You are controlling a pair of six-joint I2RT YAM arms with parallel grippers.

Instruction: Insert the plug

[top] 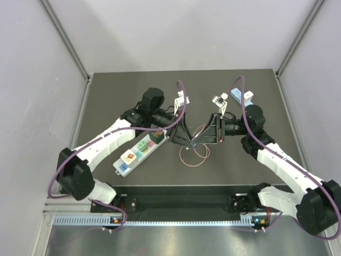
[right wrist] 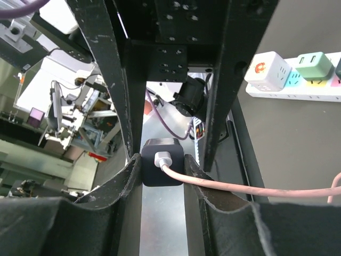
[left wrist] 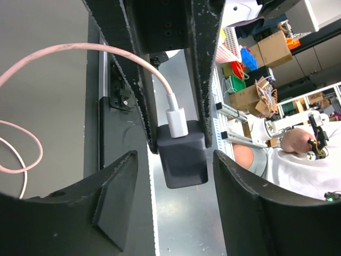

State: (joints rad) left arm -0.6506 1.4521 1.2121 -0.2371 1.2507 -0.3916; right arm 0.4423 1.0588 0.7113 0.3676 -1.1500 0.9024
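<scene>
**While the right gripper (right wrist: 162, 160) pinches the plug (right wrist: 152, 177), the left gripper (left wrist: 175, 156) stands spread**

The black plug sits clamped between the right gripper's fingertips. The left gripper's fingers flank it without touching. A pink cable (right wrist: 240, 186) trails from the plug. Beyond the right gripper's tips and off to one side, the power strip (right wrist: 298, 93) carries cube adapters (right wrist: 266, 66); their markings are too small to read.

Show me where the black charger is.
Top view: the black charger hangs mid-table, right of the power strip, pinched by the right gripper, the left gripper open around it.

Left end effector (left wrist: 173, 160) and right end effector (right wrist: 161, 166) are black, arms (top: 109, 140) white, cables (top: 184, 101) purple.
</scene>
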